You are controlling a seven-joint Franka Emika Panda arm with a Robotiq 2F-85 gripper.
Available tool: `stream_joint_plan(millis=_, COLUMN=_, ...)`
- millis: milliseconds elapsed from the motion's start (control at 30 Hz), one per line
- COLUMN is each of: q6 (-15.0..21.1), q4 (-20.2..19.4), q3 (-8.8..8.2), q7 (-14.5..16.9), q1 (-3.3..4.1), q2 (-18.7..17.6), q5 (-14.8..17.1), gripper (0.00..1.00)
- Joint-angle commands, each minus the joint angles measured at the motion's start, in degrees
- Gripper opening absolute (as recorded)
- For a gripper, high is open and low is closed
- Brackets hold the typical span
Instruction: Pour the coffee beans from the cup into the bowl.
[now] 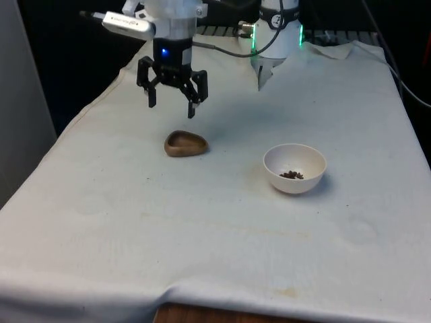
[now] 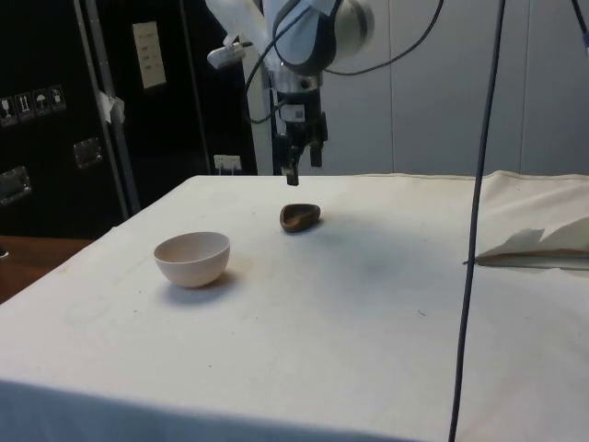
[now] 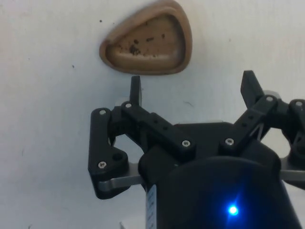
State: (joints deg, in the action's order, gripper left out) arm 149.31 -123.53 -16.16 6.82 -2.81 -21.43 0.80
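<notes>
I see the gripper (image 1: 172, 105) hanging in the air above the table (image 1: 135, 222), fingers spread wide apart w/ nothing between them. It sits just behind the cup (image 1: 186, 143), a small brown wooden dish w/ a rounded-triangle shape, resting flat on the white cloth toward the front view's left. From the wrist view the cup (image 3: 148, 44) looks nearly empty, only dark specks on its floor, and one fingertip (image 3: 136, 89) is close to its rim but not touching. The white bowl (image 1: 295, 168) stands upright on the cloth at the front view's right, well apart from the cup, w/ a small heap of coffee beans (image 1: 291, 175) in its bottom. In the side view the gripper (image 2: 303, 163) is above the cup (image 2: 300, 217), and the bowl (image 2: 192, 259) is nearer the camera.
</notes>
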Motion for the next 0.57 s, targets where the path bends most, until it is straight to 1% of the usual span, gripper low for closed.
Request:
stream_joint_plan(millis=0, q6=-0.40, q4=-0.57, q3=-0.23, q7=-0.17, q1=0.11, q2=1.09, q5=-0.23, gripper=1.00)
stream_joint_plan(millis=167, q6=-1.49, q4=-1.15, q3=-0.34, q7=-0.17, q1=0.11, q2=3.04, q5=-0.29, gripper=1.00)
stream_joint_plan(millis=200, q6=-1.32, q4=-0.80, q3=-0.11, q7=0.00, q1=0.00, q2=2.41, q5=0.00, gripper=1.00)
stream_joint_plan(millis=233, q6=-1.95, q4=-1.32, q3=-0.34, q7=-0.23, q1=0.11, q2=3.72, q5=-0.29, gripper=1.00)
stream_joint_plan(millis=433, q6=-3.44, q4=-1.89, q3=-0.46, q7=-0.34, q1=0.17, q2=6.19, q5=-0.46, gripper=1.00)
stream_joint_plan(millis=467, q6=-3.61, q4=-1.95, q3=-0.46, q7=-0.34, q1=0.17, q2=6.47, q5=-0.46, gripper=1.00)
stream_joint_plan(millis=500, q6=-3.38, q4=-1.49, q3=-0.23, q7=0.00, q1=0.00, q2=5.73, q5=0.00, gripper=1.00)
stream_joint_plan(millis=533, q6=-3.61, q4=-1.95, q3=-0.46, q7=-0.34, q1=0.17, q2=6.47, q5=-0.46, gripper=1.00)
